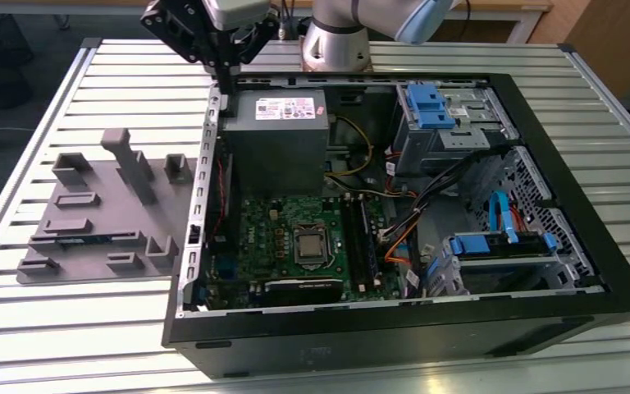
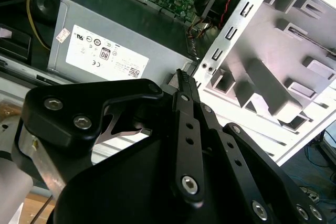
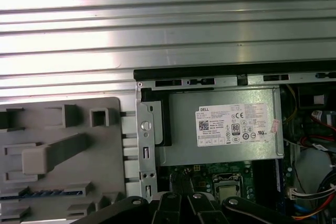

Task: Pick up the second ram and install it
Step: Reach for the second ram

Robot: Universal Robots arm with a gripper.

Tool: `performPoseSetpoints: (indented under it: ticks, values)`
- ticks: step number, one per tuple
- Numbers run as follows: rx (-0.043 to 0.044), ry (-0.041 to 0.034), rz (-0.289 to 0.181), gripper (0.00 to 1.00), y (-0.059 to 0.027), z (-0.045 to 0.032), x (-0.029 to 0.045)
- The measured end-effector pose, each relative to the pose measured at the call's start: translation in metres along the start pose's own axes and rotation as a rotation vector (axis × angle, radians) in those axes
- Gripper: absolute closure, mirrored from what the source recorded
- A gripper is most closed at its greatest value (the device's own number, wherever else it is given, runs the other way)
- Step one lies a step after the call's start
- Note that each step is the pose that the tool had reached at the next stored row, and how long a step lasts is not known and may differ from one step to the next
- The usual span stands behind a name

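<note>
The claw (image 1: 229, 89) hangs over the far left corner of the open case (image 1: 403, 338), above the wall next to the power supply (image 1: 276, 135). Its fingers are together and hold nothing; the second wrist view shows them meeting in one thin tip (image 2: 182, 74) above the edge of the case.

The ram (image 1: 94, 239) lies well apart from the claw. It shows as a thin blue strip set on edge in a slot in the near part of the gray tray (image 1: 85, 205), and the first wrist view shows the same blue edge (image 3: 31, 193).

The tray rests on the slatted metal surface (image 1: 96, 328), just beside the case on the exterior view's left. Inside the case, the green motherboard (image 1: 266, 222) lies near of the power supply.
</note>
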State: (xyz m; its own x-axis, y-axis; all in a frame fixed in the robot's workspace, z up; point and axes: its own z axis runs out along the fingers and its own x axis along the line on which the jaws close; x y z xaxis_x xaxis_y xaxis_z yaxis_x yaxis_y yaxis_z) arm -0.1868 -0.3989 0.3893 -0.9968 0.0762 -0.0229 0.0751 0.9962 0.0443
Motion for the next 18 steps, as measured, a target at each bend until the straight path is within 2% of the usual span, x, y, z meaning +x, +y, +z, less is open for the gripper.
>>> performPoseSetpoints:
  ticks: [18]
  values:
    - [0.0001,0.0,0.0,0.89,-0.0003,0.0,0.0038]
